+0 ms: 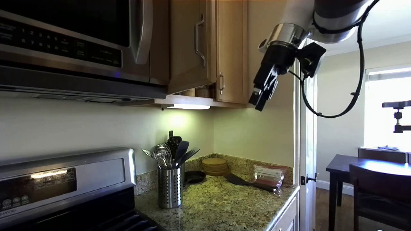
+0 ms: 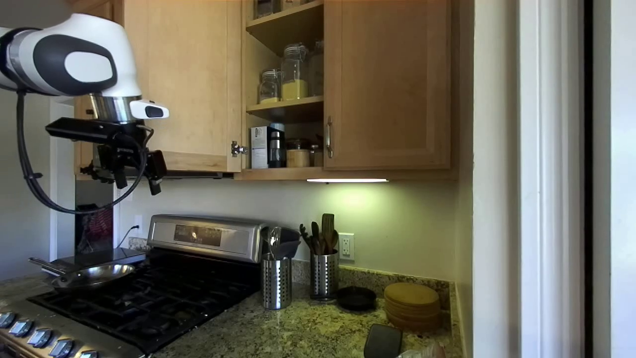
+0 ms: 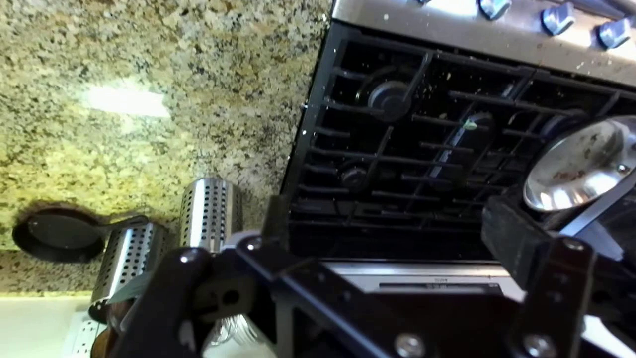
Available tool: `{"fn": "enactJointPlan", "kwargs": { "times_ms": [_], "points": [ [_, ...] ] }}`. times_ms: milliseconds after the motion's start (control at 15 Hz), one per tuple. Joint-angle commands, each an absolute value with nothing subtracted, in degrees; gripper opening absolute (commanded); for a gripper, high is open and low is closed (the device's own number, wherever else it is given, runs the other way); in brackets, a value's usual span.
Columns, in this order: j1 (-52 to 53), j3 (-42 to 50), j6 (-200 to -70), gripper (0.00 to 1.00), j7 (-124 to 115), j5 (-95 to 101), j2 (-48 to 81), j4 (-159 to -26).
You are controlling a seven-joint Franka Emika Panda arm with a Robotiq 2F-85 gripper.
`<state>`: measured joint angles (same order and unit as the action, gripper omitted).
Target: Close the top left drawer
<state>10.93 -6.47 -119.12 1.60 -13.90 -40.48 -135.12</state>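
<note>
Getting set, likely, to shut the cabinet door [image 2: 191,84], swung open left of the shelves [image 2: 288,30]. Holding nothing in the spread gripper [image 3: 386,216]. Next, maybe: push right from the handle [image 1: 196,38] side.

Lamp strip [image 2: 348,180] throws greenish light; window [image 1: 377,114] blown out; countertop [image 3: 223,99] glares; hand [image 3: 387,211] blurred

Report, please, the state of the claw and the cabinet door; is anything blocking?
Claw open, holding nothing. Cabinet door open, untouched. No obstacle seen in its swing.

Cab door [image 2: 191,84] lt brn, tool [image 1: 257,103] blk, ctr [image 3: 208,124] speckled.
</note>
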Motion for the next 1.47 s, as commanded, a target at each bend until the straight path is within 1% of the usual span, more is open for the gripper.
{"fn": "enactJointPlan", "kwargs": {
  "times_ms": [0,467,1000,1400],
  "points": [
    [9.7,-8.5,-121.8,1.00,-2.4,-13.2,-36.5,-129.3],
    [11.8,-9.5,-120.5,1.00,0.6,-13.1,-31.8,-120.9],
    [14.0,-9.0,-116.9,1.00,7.2,-13.6,-29.9,-117.1],
    [13.8,-10.5,-112.0,1.00,5.3,-13.5,-29.6,-112.8]
  ]
}}
